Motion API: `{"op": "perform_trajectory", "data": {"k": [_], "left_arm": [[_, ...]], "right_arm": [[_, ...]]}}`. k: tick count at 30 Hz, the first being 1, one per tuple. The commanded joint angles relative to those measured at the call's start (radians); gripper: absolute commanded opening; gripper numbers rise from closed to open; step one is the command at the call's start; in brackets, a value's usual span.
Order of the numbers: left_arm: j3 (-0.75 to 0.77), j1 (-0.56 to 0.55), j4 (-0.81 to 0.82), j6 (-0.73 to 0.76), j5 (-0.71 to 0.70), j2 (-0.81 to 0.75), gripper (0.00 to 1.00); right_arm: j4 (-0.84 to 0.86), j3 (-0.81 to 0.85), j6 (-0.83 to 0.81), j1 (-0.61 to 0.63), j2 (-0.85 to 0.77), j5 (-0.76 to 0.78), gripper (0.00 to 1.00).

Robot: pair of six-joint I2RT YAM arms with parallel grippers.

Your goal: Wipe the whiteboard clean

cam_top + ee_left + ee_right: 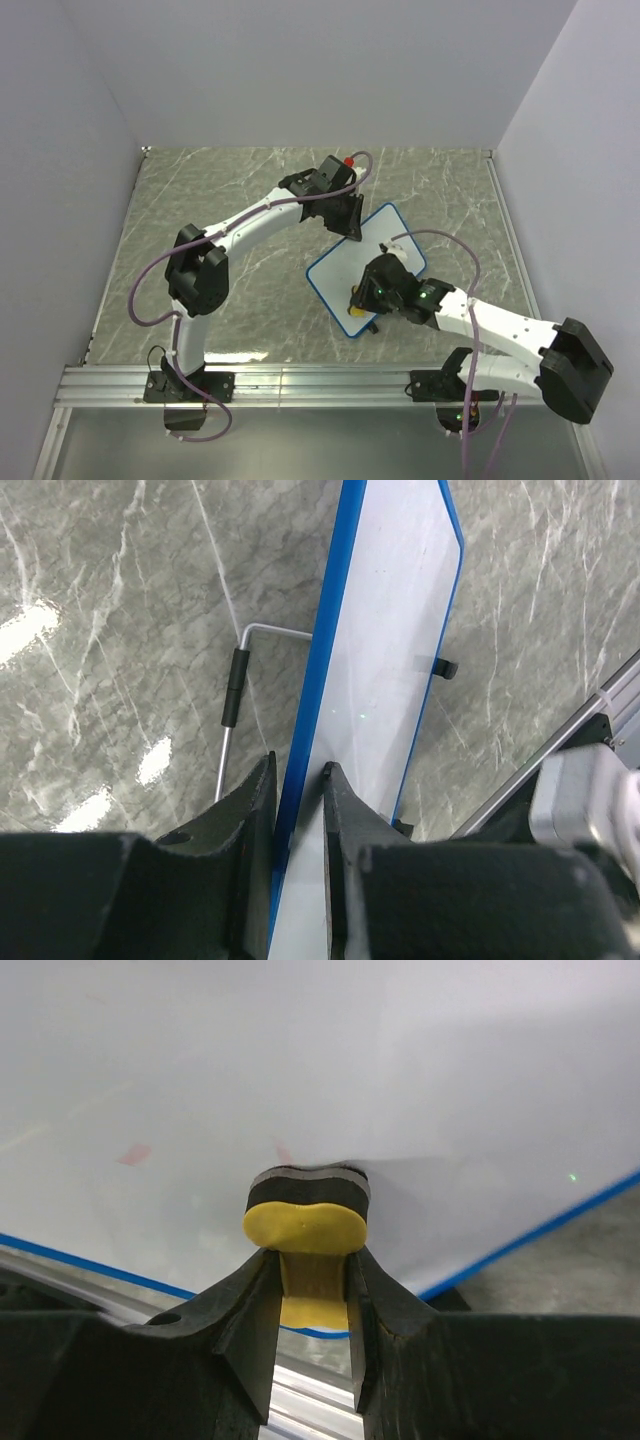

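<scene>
The whiteboard (350, 265), white with a thin blue frame, stands tilted on the marble table. My left gripper (352, 222) is shut on its far upper edge; in the left wrist view the blue frame (318, 670) runs between the left gripper (298, 772) and its two fingers. My right gripper (362, 296) is shut on the small yellow eraser (305, 1222), whose dark felt face presses on the board (300, 1070) near its lower blue edge. Faint red smudges (133, 1153) remain left of the eraser.
A bent metal stand wire (232, 695) with a black sleeve sticks out behind the board. The aluminium rail (300, 380) runs along the near table edge. Grey walls enclose the table on three sides.
</scene>
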Motion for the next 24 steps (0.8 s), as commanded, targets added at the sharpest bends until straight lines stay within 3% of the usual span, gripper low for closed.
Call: {"op": "perform_trajectory", "data": {"k": [1,10,14,18,24], "left_arm": [[-0.051,-0.05,-0.129,-0.052,-0.003,-0.004,0.0],[-0.057,-0.05,-0.132,-0.05,-0.011,-0.018,0.0],[-0.06,-0.05,-0.132,-0.047,-0.013,-0.026,0.0],[-0.063,-0.05,-0.135,-0.044,-0.017,-0.034,0.0],[-0.082,-0.048,-0.123,-0.046,-0.016,-0.043,0.0]], "right_arm": [[0.307,0.129,-0.012,-0.011,0.08,0.051,0.0],[0.276,0.345,-0.072,-0.01,0.204,0.036,0.0],[0.248,0.369,-0.078,-0.013,0.226,0.048,0.0],[0.225,0.295,-0.053,-0.033,0.182,0.062,0.0],[0.219,0.02,-0.007,-0.109,0.016,0.082,0.0]]}}
